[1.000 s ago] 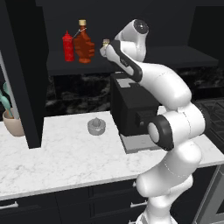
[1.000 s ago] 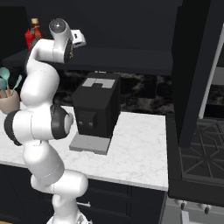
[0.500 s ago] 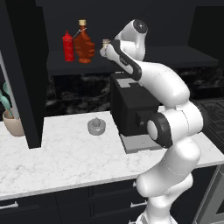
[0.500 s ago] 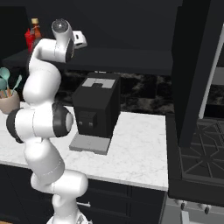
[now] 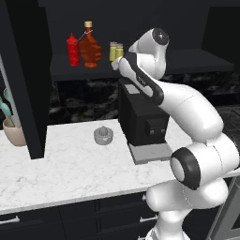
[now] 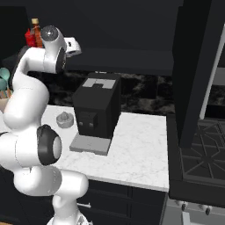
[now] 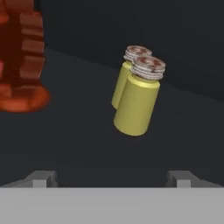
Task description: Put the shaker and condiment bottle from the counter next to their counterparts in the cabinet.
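Two small yellow shakers stand touching on the dark shelf of the cabinet (image 5: 154, 65). The nearer shaker (image 7: 138, 100) (image 5: 119, 50) half hides its twin (image 7: 121, 83) (image 5: 113, 51). Left of them stands the orange-red faceted condiment bottle (image 5: 89, 47) (image 7: 22, 65), with the slim red squeeze bottle (image 5: 72, 49) on its far side. My gripper (image 7: 111, 179) (image 5: 117, 63) hangs open and empty just in front of the shakers, clear of them. The white marble counter (image 5: 70, 173) lies below.
A black coffee machine (image 5: 140, 117) (image 6: 96, 110) stands on the counter under my arm, with a small grey juicer (image 5: 103, 135) to its left. A tall black cabinet panel (image 5: 28, 79) and a utensil pot (image 5: 14, 131) are at the left, a stove (image 6: 202, 149) at the right.
My hand has drawn back and slightly down from the shelf, uncovering the two shakers. The jaws stay wide. The bottles have not moved.
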Motion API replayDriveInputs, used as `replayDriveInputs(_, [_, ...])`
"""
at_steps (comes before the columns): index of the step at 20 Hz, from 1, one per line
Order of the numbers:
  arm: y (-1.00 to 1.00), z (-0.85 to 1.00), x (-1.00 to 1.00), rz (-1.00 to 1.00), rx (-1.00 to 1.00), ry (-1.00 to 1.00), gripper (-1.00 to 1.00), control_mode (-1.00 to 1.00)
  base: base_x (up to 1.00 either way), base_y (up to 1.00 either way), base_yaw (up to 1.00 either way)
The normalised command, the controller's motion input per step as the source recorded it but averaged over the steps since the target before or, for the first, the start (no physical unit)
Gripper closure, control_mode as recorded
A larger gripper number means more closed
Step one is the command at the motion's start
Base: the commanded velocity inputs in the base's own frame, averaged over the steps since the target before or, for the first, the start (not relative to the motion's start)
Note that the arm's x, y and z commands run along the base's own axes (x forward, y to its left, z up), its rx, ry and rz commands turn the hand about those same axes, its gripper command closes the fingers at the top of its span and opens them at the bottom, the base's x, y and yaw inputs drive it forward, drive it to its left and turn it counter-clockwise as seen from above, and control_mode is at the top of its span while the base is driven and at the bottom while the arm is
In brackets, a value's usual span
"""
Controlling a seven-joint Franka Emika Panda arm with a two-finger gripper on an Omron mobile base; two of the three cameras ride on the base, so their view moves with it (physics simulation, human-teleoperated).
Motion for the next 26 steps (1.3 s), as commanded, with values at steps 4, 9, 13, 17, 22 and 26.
replayDriveInputs(4, [-0.02, -0.43, -1.0, 0.0, 0.02, -0.21, -1.0, -1.0, 0.0, 0.0, 0.0])
replayDriveInputs(9, [-0.1, -0.63, -1.0, 0.0, 0.04, -0.27, -1.0, -1.0, 0.0, 0.0, 0.0])
replayDriveInputs(13, [-0.15, -0.76, -1.0, 0.0, 0.03, -0.27, -1.0, -1.0, 0.0, 0.0, 0.0])
replayDriveInputs(17, [-0.14, -0.74, -1.0, 0.0, 0.02, -0.29, -1.0, -1.0, 0.0, 0.0, 0.0])
replayDriveInputs(22, [-0.14, -0.66, -1.0, 0.0, 0.01, -0.23, -1.0, -1.0, 0.0, 0.0, 0.0])
replayDriveInputs(26, [-0.01, -0.43, -0.88, 0.0, 0.0, -0.03, -1.0, -1.0, 0.0, 0.0, 0.0])
